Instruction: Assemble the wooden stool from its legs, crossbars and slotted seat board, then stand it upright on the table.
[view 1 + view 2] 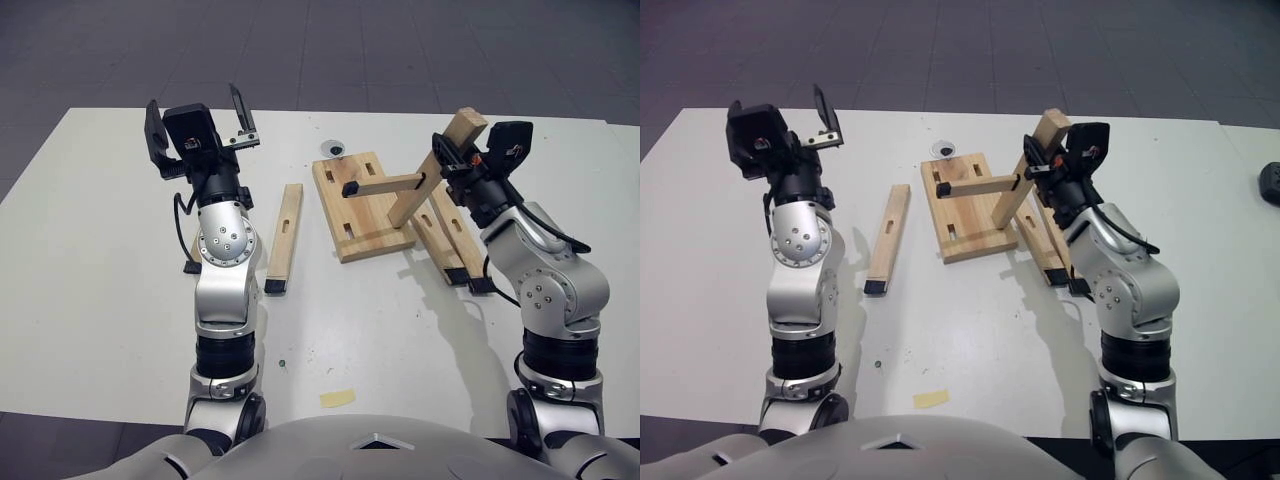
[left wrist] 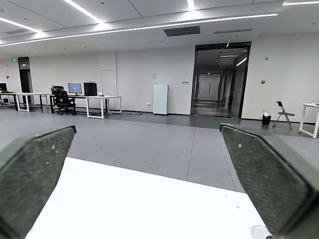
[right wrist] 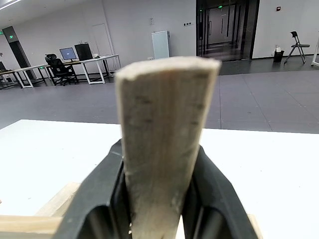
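Leg (image 1: 412, 200) clamped in right gripper (image 1: 443, 158); left gripper (image 1: 196, 105) spread wide.

Light strips (image 2: 82, 8) are running along the ceiling (image 2: 149, 12), near a vent (image 2: 182, 31). White walls (image 2: 134, 74) are enclosing a grey tiled floor (image 2: 149, 144). Desks (image 2: 102, 98), an office chair (image 2: 62, 99) and a monitor (image 2: 75, 88) are standing by the far wall. A white cabinet (image 2: 160, 99) is standing beside a dark doorway (image 2: 219, 82). A folding chair (image 2: 284, 112) is standing on the doorway's other side.

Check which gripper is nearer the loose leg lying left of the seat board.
Left. The left gripper hovers open just left of the loose leg's far end; the right gripper is right of the seat board, shut on a second leg.
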Robot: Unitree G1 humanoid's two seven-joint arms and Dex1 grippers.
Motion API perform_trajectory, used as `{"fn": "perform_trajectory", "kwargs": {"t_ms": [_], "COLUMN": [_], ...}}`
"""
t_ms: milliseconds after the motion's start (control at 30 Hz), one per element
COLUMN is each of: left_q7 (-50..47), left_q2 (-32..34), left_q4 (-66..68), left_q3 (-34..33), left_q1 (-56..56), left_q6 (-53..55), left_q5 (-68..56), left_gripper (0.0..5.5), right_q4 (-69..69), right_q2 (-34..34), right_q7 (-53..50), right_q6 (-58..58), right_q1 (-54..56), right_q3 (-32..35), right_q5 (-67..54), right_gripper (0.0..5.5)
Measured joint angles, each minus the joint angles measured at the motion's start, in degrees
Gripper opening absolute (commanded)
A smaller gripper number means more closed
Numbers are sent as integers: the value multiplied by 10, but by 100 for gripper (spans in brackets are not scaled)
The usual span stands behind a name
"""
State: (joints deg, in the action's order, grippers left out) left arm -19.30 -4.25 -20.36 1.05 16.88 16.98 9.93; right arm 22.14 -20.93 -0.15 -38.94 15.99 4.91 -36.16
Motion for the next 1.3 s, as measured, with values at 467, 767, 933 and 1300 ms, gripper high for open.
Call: {"fn": "perform_trajectory", "kwargs": {"t_ms": [467,767,933,1300], "left_q7": [8,13,13,25], "left_q2": [-1,-3,-5,-6], "left_q4": [15,21,27,31], "left_q3": [-2,-2,-1,-4], "left_q1": [3,9,12,14], "left_q6": [0,0,-3,16], "left_q5": [0,0,1,0], "left_gripper": [540,540,540,540], "right_q4": [-16,-23,-27,6], "right_q2": [33,60,76,18], "right_q7": [-3,0,4,56], "right_q6": [-20,-18,-15,-13], "right_q1": [-17,-17,-13,151], "right_q3": [-2,14,27,125], "right_q5": [27,34,32,-40], "right_gripper": [196,339,415,537]}}
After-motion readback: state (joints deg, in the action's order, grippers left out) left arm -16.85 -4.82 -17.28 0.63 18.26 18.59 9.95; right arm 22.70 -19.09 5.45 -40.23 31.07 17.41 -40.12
